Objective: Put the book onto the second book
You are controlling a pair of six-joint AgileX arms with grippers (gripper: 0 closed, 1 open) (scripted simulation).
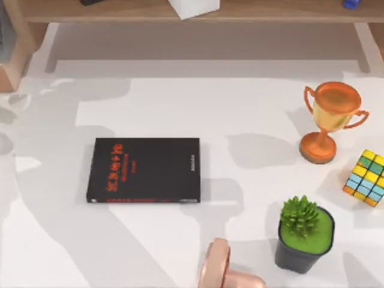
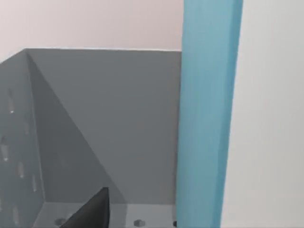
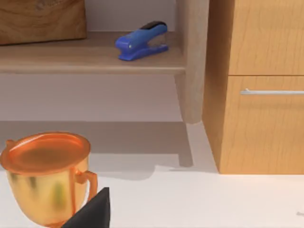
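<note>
One black book (image 1: 144, 170) bears unreadable red lettering; either gripper's state: cannot tell.

A gold trophy cup (image 1: 331, 120) stood at the white desk's (image 1: 180, 102) right side, with a colourful puzzle cube (image 1: 366, 177) near it. A potted green plant (image 1: 303, 233) sat closer to the front edge. A blue stapler (image 3: 141, 41) lay on a wooden shelf (image 3: 90, 61) beside a wooden drawer cabinet (image 3: 261, 85).

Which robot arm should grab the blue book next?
Probably the left. Its wrist camera is right next to the light blue book, standing upright beside a grey rack. The right arm's camera faces the trophy and a stapler on a shelf, with the blue book nowhere near.
</note>
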